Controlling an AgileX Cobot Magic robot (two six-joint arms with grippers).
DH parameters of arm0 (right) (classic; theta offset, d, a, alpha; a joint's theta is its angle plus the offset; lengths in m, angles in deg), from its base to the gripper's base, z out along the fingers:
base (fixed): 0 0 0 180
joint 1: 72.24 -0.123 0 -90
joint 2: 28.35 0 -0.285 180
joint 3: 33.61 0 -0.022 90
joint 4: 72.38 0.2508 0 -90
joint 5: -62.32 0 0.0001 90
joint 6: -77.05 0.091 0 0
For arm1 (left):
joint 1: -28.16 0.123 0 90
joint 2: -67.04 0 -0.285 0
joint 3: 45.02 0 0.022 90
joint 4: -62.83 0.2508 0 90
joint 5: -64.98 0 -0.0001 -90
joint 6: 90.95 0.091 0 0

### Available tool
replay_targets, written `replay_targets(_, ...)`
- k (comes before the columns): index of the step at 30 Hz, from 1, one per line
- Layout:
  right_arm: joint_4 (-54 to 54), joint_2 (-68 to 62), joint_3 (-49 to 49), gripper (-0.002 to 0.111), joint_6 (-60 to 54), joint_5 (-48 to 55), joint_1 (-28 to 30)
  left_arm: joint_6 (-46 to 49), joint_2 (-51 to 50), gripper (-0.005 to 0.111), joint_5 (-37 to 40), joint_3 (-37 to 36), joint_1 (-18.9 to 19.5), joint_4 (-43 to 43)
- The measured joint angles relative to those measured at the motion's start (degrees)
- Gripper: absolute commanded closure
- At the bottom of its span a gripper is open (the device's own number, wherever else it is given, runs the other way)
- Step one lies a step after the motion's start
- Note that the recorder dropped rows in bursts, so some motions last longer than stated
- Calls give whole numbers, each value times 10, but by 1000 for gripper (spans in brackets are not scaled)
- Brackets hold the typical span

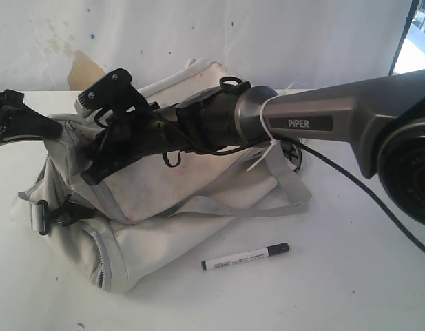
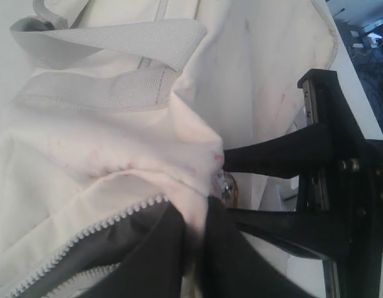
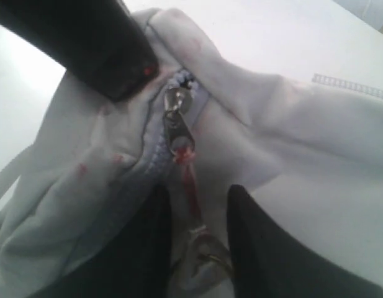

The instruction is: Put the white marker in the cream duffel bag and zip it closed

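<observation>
The left end effector [image 2: 217,186], cut off at the frame edge in the exterior view, is clamped on a fold of the cream duffel bag [image 1: 164,186] beside its part-open zipper. The right end effector [image 3: 198,189] has its fingers narrowly apart either side of the red cord [image 3: 190,180] below the zipper pull [image 3: 177,118]; whether they grip it cannot be told. The white marker [image 1: 245,256] lies on the surface [image 1: 322,289], outside the bag, well apart from both end effectors.

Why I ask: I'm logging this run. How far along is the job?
Done: nothing yet; the marker lies on the table in front of the bag. In hand: the left gripper pinches bag fabric by the part-open zipper; the right gripper straddles the zipper pull. Left: marker in, zip shut.
</observation>
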Motion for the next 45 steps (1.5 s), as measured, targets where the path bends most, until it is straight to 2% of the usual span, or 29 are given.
replay_targets(3,0,-1,0,108,-1,0,0,0,0,107,0,0,0,0)
replay_targets(11,0,2,0,108,19,21,0,-6,0,107,-7,0,0,0)
replay_targets(17,-21,20,0,108,154,33,0,-35,0,107,-27,0,0,-1)
replay_targets(21,-93,26,0,108,293,47,0,-45,0,107,-31,0,0,-9)
replay_targets(27,-259,35,0,108,514,109,0,-60,0,107,-39,0,0,-24)
replay_targets(34,-369,64,0,108,606,158,0,-84,0,107,-46,0,0,-30)
replay_targets(45,-530,84,0,108,745,298,0,-236,0,107,-72,0,0,-32)
